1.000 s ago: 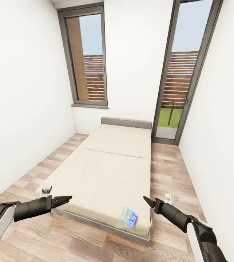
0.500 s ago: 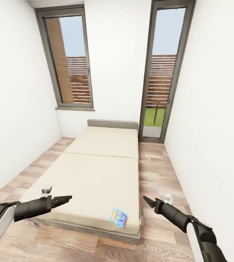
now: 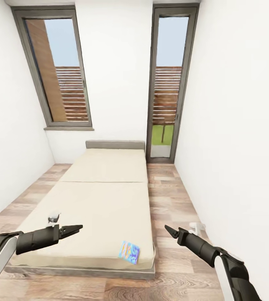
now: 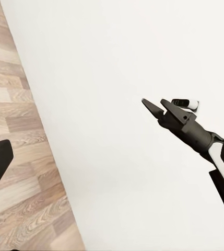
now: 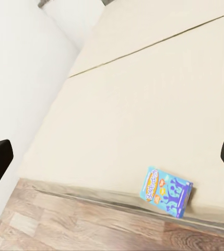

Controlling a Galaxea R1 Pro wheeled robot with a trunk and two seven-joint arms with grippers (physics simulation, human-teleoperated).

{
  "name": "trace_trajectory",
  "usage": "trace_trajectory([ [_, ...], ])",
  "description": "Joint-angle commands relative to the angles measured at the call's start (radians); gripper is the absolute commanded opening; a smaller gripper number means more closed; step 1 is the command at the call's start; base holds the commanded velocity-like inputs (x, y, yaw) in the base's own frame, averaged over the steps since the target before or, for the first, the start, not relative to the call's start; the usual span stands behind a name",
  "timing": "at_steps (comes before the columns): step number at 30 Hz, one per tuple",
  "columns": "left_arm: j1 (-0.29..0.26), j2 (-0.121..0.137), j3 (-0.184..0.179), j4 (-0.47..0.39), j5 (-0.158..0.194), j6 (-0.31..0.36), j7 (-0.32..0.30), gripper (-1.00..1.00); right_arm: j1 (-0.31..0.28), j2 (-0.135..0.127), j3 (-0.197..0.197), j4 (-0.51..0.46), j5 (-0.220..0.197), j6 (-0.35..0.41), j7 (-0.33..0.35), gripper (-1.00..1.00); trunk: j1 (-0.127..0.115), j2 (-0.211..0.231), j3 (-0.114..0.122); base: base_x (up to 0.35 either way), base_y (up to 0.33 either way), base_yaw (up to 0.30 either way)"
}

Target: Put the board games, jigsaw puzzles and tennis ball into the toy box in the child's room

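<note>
A blue board game [image 3: 129,252] lies flat on the beige bed [image 3: 96,200], near its foot corner on the robot's right side. Both arms are held out in front, apart from the bed. The left gripper [image 3: 75,228] has its fingers wide open and holds nothing. The right gripper [image 3: 169,230] is also wide open and holds nothing. Behind the bed are a window [image 3: 61,71] and a glass door [image 3: 167,83].

Print on the blue board game [image 3: 129,252] near the bed's [image 3: 105,196] foot corner too small to read from the head; lettering blurred in the right wrist view [image 5: 166,191]. Both forearms cut off by the bottom edge. Left gripper [image 3: 76,228] and right gripper [image 3: 168,230] both wide open.
</note>
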Motion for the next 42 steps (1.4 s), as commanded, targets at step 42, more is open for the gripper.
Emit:
trace_trajectory([
  [42,0.000,0.000,0.001,0.000,0.002,0.004,-0.001,1.00,-0.001,0.002,0.001,-0.002,-0.004,0.006,-0.006,1.00,0.001,-0.002,0.000,0.003,-0.091,-0.015],
])
